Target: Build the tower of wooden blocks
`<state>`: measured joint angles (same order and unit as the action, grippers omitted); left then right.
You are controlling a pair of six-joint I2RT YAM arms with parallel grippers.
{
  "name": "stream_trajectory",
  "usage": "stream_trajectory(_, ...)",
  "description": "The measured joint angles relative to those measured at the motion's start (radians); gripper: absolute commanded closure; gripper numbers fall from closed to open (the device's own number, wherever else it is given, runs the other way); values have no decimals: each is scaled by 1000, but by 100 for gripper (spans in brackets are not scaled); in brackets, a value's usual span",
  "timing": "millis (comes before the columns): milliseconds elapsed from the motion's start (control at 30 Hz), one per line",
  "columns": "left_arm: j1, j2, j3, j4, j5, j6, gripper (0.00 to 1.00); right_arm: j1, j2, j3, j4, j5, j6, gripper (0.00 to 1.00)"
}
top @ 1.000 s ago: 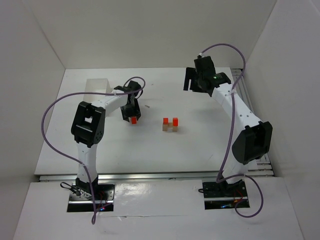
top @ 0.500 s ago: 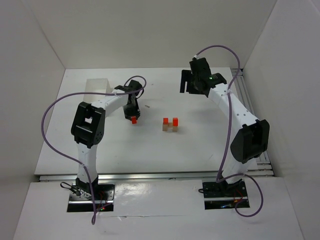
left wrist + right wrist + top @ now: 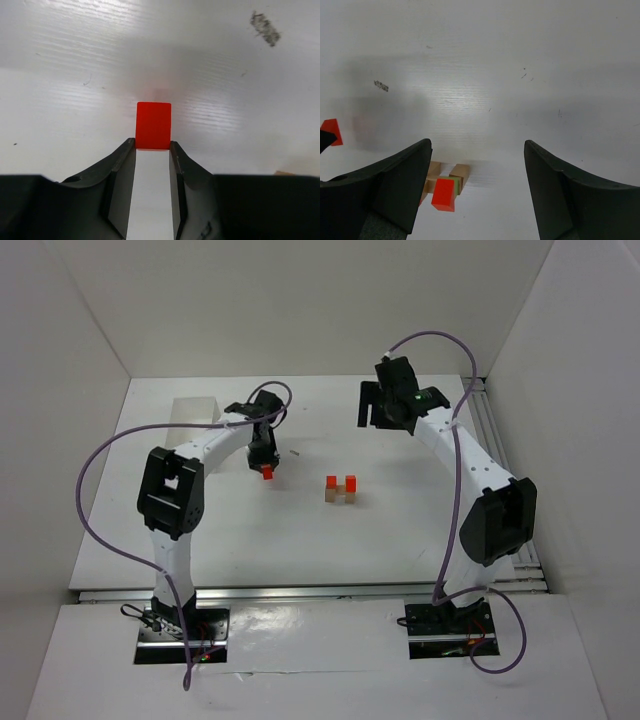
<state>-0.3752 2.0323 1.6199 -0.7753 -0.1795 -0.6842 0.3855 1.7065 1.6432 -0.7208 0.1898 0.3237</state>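
A bare enclosure of plain white walls (image 3: 300, 310) surrounds a white table (image 3: 300, 530). The tabletop is smooth, faintly grained and slightly glossy, with a few small grey scuffs.

Two white and black robot arms rise from the near edge, each trailing a purple cable. The left arm (image 3: 170, 490) bends inward over the left half of the table. The right arm (image 3: 470, 470) reaches up toward the far right.

A white box (image 3: 195, 412) sits at the far left corner, well apart from the work.

The right gripper (image 3: 477, 145) hangs above the table with its fingers spread wide and nothing between them.

The wood block tower (image 3: 341, 489) stands near the middle of the table, barely begun. It is a low cluster of tan blocks with red ones on top and a sliver of lime green showing from the right wrist view.

The left gripper (image 3: 152, 150) pinches a single red block (image 3: 153, 126) at its very fingertips, one finger pressed to each side face. This block is left of the cluster, apart from it.

The blocks look light, rigid and smooth-painted, so they are likely to slip or twist under an off-centre pinch. The best hold seems to be squarely on two opposite flat faces. The stack appears easy to knock over, so a gentle release probably matters.
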Motion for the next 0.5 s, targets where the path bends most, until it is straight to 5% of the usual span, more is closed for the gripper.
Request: stream_trajectory(500, -271, -119, 404, -248, -4, 46, 89, -147, -75, -64, 0, 51, 11, 18)
